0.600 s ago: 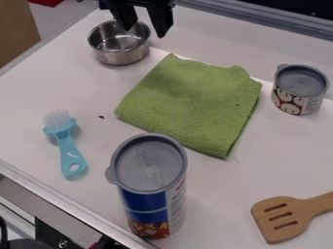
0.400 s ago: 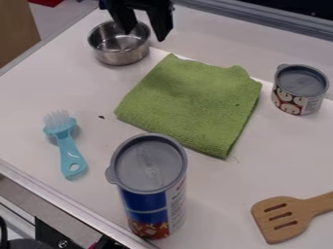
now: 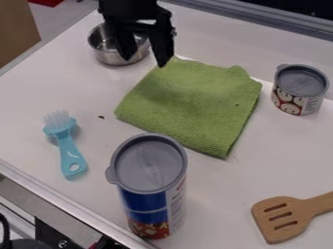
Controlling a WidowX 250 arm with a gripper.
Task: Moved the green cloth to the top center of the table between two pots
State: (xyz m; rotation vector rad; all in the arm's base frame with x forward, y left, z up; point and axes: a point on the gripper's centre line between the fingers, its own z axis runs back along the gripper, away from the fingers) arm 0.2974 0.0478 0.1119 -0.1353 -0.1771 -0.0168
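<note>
And here's the gripper (image 3: 144, 62), pointing down at the upper left of the view, its two fingers spread well apart, so it's open! One finger hangs in front of the small steel bowl (image 3: 106, 55), partly covering it, while the other reaches to the top corner of the green cloth (image 3: 195, 104); whether that fingertip touches the fabric, I can't tell.

The green cloth itself, star of the show, lies mostly flat on the white table (image 3: 224, 194), spreading below the gripper and off to its right in the view, a little rumpled along its far edge. It sits between the small steel bowl, just beside the gripper, and a short lidded can (image 3: 299, 90), upright and well apart from the gripper on the right.

Now look straight down the view from the gripper: a tall canister (image 3: 149, 170) stands upright, grey lid on top, blue and red below, right by the cloth's near edge. Below the gripper and to its left lies a light-blue dish brush (image 3: 67, 146), white bristles towards the far side. And farthest of all, down at the lower right from the gripper, a slotted wooden spatula (image 3: 283, 221) rests flat, its handle running out of the view!
</note>
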